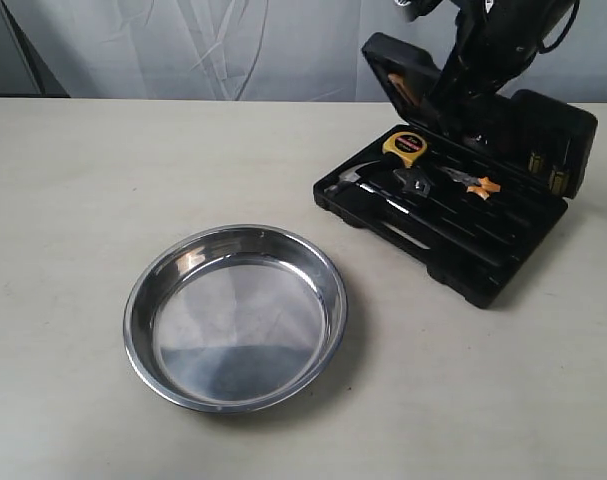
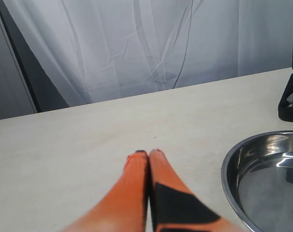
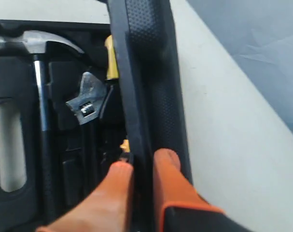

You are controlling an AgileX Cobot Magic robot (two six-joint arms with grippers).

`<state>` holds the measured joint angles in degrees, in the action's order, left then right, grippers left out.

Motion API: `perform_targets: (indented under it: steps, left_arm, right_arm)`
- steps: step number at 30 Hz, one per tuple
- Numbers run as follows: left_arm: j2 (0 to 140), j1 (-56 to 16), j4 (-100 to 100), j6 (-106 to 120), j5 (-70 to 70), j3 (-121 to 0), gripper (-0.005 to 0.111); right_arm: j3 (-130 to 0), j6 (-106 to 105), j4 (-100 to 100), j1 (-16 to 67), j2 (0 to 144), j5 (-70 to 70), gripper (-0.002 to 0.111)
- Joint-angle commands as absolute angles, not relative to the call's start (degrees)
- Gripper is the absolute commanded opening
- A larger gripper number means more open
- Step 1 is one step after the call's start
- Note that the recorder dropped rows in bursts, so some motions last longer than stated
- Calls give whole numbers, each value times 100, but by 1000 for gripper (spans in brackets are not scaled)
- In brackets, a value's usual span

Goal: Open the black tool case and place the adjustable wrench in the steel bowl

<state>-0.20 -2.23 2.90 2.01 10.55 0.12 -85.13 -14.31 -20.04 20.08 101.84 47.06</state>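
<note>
Only the left wrist view showed the left hand (image 2: pixel 148 154), its orange fingers pressed together over the pale tabletop (image 2: pixel 64 159), with a white curtain (image 2: pixel 136 43) behind. The steel bowl (image 1: pixel 235 317) sat left of the open black tool case (image 1: pixel 463 270). The right wrist view showed the right hand (image 3: pixel 144 162) clamped on the case's raised lid, and the adjustable wrench (image 3: pixel 88 104) lying inside beside the hammer (image 3: pixel 37 43). The label on the tape measure (image 1: pixel 404 146) was too small to read.

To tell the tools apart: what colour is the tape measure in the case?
The tape measure is yellow and black, clearest in exterior view.
</note>
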Motion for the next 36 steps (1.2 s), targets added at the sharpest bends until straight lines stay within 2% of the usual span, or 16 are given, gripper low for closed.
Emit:
perform_targets:
  steps: [1, 15, 25, 30, 32, 33, 36]
  left_arm:
    - [0, -244, 267, 172, 1038, 0, 0]
    - [0, -244, 267, 172, 1038, 0, 0]
    - [0, -244, 267, 172, 1038, 0, 0]
    - [0, -244, 267, 172, 1038, 0, 0]
    - [0, -244, 267, 172, 1038, 0, 0]
    - [0, -244, 267, 172, 1038, 0, 0]
    - [0, -244, 267, 172, 1038, 0, 0]
  right_arm:
    - [-8496, -682, -3111, 1940, 10199, 4475, -1]
    - [-8496, 821, -5473, 1886, 10559, 4442, -1]
    - [-8496, 3067, -5964, 915, 10753, 4552, -1]
    - [-8496, 2757, -4418, 867, 10753, 3747, -1]
    - [-8496, 1499, -3023, 867, 10787, 3332, -1]
    - [-8496, 316, -1623, 867, 10838, 3191, -1]
    - [-8496, -2215, 887, 867, 11133, 3280, -1]
